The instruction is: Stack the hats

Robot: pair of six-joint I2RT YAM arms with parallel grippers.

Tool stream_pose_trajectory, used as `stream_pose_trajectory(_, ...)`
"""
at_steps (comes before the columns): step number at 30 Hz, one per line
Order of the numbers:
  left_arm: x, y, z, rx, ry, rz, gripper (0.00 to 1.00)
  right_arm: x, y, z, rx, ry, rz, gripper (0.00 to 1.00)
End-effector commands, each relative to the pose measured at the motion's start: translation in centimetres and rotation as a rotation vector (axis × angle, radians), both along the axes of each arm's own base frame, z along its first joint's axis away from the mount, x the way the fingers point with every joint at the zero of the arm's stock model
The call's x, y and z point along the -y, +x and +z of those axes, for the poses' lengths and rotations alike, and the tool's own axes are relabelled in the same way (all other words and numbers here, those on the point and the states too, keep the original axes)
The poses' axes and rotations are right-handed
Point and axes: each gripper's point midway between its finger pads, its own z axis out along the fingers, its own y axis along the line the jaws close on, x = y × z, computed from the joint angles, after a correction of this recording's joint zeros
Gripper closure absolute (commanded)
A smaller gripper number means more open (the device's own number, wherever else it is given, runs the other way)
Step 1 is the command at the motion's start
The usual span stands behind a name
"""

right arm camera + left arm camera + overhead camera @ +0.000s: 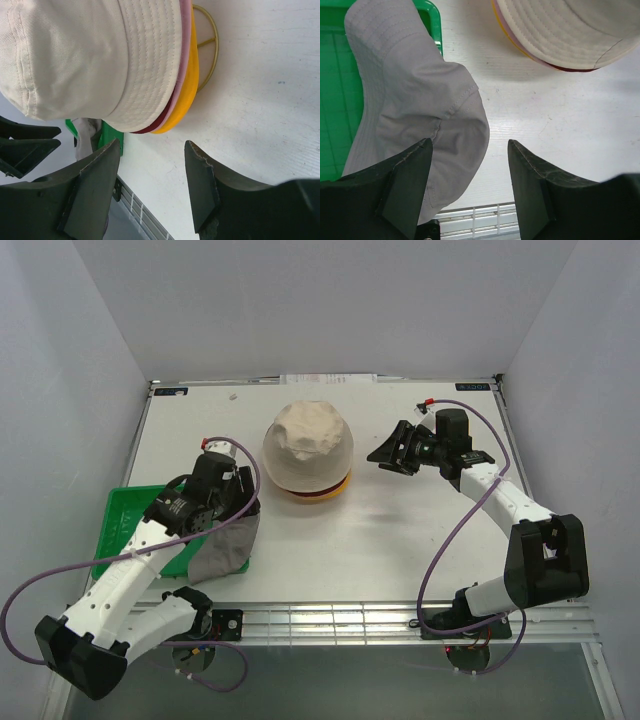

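Top external view gives you the white table [400, 540] first, with the stack of hats a little toward 12 o'clock from its centre. The cream-beige hat [307, 445] sits on top, its crown dented and wrinkled and its stitched brim drooping over the rest. The green tray [125, 520] lies at 8 o'clock, partly hidden under the left arm. At the tray's 3 o'clock edge you find the grey hat [225, 545], well apart from the stack. It is crumpled and folded, lying partly on the tray and partly on the bare table. Your left gripper [470, 145] hangs over it with its jaws spread wide and grasping nothing. In the left wrist view a fold of grey cloth reaches in below the gap, but you cannot tell whether a finger touches it. Your right gripper [152, 145] hovers at 3 o'clock of the stack, also spread and empty, clear of the brims. From the right wrist view you can read the layers under the cream brim: the dark red hat, then a thin edge of the pink hat [185, 30], then the yellow-orange hat [187, 95] lowest. The gold wire stand [207, 43] peeks out beneath.
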Motion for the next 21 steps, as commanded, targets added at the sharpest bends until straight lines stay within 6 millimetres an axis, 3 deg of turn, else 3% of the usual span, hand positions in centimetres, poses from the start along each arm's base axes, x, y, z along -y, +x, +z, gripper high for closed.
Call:
stream_pose_trajectory(1,-0.7,0.1,-0.2,0.005,0.085,0.059,0.28,0.2,0.1,0.7,0.052,-0.013,0.006,0.4)
stream_pose_trajectory(8,0.9,-1.3,-2.1,-0.052,0.231,0.017,0.28,0.2,0.1,0.5,0.053,-0.021,0.003,0.4)
stream_pose_trajectory(13,-0.1,-1.4,-2.6,-0.066,0.338,0.074,0.3,0.2,0.0,0.2,0.049,-0.019,0.009,0.4)
stream_pose_trajectory(21,-1.1,-1.6,-3.1,-0.09,0.419,0.094,0.44,0.3,-0.3,0.2,0.049,-0.014,0.006,0.4)
